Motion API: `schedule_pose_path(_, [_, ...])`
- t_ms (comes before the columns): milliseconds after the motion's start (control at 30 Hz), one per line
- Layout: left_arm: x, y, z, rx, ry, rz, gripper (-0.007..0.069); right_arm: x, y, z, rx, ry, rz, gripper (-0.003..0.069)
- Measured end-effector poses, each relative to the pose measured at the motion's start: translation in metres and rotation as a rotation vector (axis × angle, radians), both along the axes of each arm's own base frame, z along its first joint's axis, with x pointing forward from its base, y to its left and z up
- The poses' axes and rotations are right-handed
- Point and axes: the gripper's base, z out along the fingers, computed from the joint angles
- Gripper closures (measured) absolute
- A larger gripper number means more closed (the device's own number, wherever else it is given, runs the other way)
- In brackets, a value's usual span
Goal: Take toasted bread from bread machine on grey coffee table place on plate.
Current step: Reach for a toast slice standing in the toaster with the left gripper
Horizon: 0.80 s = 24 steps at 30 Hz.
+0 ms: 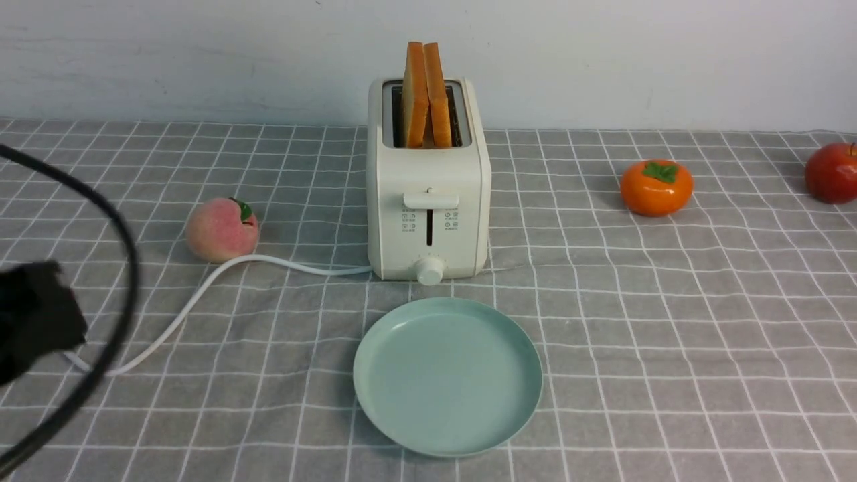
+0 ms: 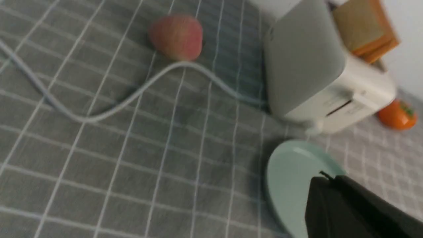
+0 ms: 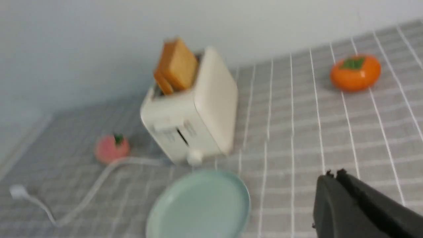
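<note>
Left gripper [image 2: 327, 178] and right gripper [image 3: 334, 174] are pinched shut, empty (neither touches anything). Two slices of toasted bread [image 1: 426, 94] stand in the bread machine [image 1: 428, 167], behind the plate [image 1: 447, 375] on the grey coffee table [image 1: 669, 321].

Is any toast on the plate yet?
No, the plate is bare in the front view, and both slices of toasted bread stand upright in the slots of the bread machine.

Staged tabletop test setup, grey grid-cloth table [image 1: 669, 321], bare white wall [image 1: 201, 53]
</note>
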Motion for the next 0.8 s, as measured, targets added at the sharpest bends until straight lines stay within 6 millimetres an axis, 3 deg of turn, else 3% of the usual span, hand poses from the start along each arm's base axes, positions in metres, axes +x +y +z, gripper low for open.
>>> schedule_pose_path(67, [0.018, -0.006, -0.019, 0.031, 0.123, -0.092, 0.0638, 0.023, 0.003, -0.004, -0.068, 0.134, 0.057, 0.0676])
schedule_pose_path(200, [0.036, -0.022, -0.028, -0.056, 0.138, -0.257, 0.0638, 0.047, 0.006, -0.019, -0.12, 0.262, 0.121, 0.0673])
schedule_pose_path(433, [0.075, -0.03, 0.008, -0.041, -0.112, -0.363, 0.0638, 0.058, 0.009, -0.021, -0.074, 0.261, 0.126, 0.0672])
schedule_pose_path(467, [0.091, -0.032, 0.023, -0.035, -0.16, -0.373, 0.0638, 0.06, 0.009, -0.019, -0.059, 0.235, 0.114, 0.0671])
schedule_pose_path(567, [0.123, -0.04, 0.037, -0.004, -0.204, -0.427, 0.0638, 0.062, 0.009, -0.017, -0.044, 0.216, 0.104, 0.0667])
schedule_pose_path(633, [0.135, -0.046, 0.04, 0.01, -0.218, -0.45, 0.0638, 0.062, 0.009, -0.017, -0.043, 0.215, 0.104, 0.0667])
schedule_pose_path(667, [0.155, -0.057, 0.04, 0.031, -0.234, -0.482, 0.0638, 0.062, 0.009, -0.017, -0.042, 0.215, 0.105, 0.0667])
schedule_pose_path(733, [0.178, -0.073, 0.04, 0.046, -0.258, -0.51, 0.0638, 0.062, 0.009, -0.017, -0.041, 0.215, 0.106, 0.0666])
schedule_pose_path(767, [0.18, -0.074, 0.039, 0.047, -0.261, -0.512, 0.0638, 0.062, 0.009, -0.017, -0.041, 0.215, 0.106, 0.0666])
schedule_pose_path(800, [0.197, -0.087, 0.039, 0.059, -0.291, -0.511, 0.0638, 0.062, 0.009, -0.017, -0.04, 0.215, 0.106, 0.0664])
